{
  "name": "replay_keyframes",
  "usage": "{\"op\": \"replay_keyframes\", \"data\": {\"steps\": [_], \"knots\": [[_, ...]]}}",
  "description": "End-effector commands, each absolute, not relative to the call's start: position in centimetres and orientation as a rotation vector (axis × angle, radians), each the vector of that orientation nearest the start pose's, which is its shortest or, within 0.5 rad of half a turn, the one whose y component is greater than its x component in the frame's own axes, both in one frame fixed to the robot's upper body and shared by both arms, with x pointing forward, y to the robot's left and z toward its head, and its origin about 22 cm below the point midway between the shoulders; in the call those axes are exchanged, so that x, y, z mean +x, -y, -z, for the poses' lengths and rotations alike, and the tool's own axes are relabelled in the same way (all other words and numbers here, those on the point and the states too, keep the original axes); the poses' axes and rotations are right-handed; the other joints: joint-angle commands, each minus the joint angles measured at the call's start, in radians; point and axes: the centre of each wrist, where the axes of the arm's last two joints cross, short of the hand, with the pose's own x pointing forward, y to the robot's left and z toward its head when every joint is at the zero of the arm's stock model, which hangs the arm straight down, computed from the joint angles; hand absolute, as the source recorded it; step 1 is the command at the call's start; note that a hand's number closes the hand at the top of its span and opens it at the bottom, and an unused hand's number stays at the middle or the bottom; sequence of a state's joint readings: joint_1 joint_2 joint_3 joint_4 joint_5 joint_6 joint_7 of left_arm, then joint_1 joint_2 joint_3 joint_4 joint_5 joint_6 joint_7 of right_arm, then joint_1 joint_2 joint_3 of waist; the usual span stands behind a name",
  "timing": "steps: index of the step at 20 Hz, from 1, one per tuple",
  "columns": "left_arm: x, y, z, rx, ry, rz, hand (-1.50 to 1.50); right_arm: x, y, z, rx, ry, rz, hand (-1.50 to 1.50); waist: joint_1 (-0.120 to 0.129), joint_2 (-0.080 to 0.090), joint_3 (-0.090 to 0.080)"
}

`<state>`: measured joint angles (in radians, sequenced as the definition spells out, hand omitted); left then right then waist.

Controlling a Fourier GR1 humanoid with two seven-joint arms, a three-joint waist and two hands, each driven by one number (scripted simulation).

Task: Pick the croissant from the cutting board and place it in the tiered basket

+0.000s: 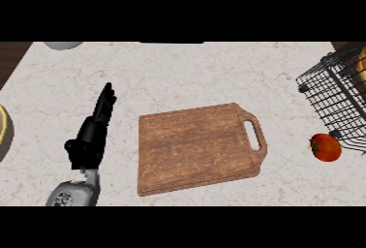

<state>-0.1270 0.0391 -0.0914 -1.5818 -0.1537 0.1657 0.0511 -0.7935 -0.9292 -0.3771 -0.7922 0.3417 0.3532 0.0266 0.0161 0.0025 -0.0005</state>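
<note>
The left hand [93, 131] rests open, fingers straight, on the counter [186, 72] just left of the bare board [196, 147]. At the counter's right edge, something orange, perhaps the croissant [355, 68], shows inside the basket [336, 97], well apart from the hand. A tomato [325, 147] lies beside the basket.

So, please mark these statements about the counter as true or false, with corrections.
1. A croissant lies on the cutting board. False: the board's top is bare.
2. The tomato sits on the counter right of the board. True.
3. The left robot hand holds the tomato. False: its fingers are straight and hold nothing.
4. The wire basket stands at the right edge. True.
5. The board's handle points toward the left robot hand. False: it faces the basket side.
</note>
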Motion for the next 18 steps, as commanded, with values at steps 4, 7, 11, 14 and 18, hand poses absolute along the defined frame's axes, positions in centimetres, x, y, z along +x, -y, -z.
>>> {"op": "replay_keyframes", "data": {"steps": [4,7,11,14,18], "knots": [[26.7,-20.2,-4.3,0.180,1.661,0.118,0.00,29.4,55.7,-29.7,-0.890,1.394,-0.079,-1.50,0.004,0.003,0.002],[27.2,-21.3,-3.0,0.195,1.671,0.111,0.00,26.1,59.0,-27.7,-0.851,1.385,0.005,-1.50,-0.011,0.006,0.003],[26.3,-20.5,-3.1,0.177,1.670,0.109,0.00,21.7,62.3,-25.2,-0.778,1.417,0.131,-1.50,-0.017,0.005,0.006],[26.5,-20.7,-3.0,0.197,1.676,0.084,0.00,17.3,64.4,-26.6,-0.774,1.420,0.103,-1.50,-0.030,0.006,0.008],[26.9,-21.5,-3.0,0.200,1.679,0.099,0.00,14.5,65.5,-24.7,-0.739,1.447,0.107,-1.50,-0.028,0.009,0.010]]}}
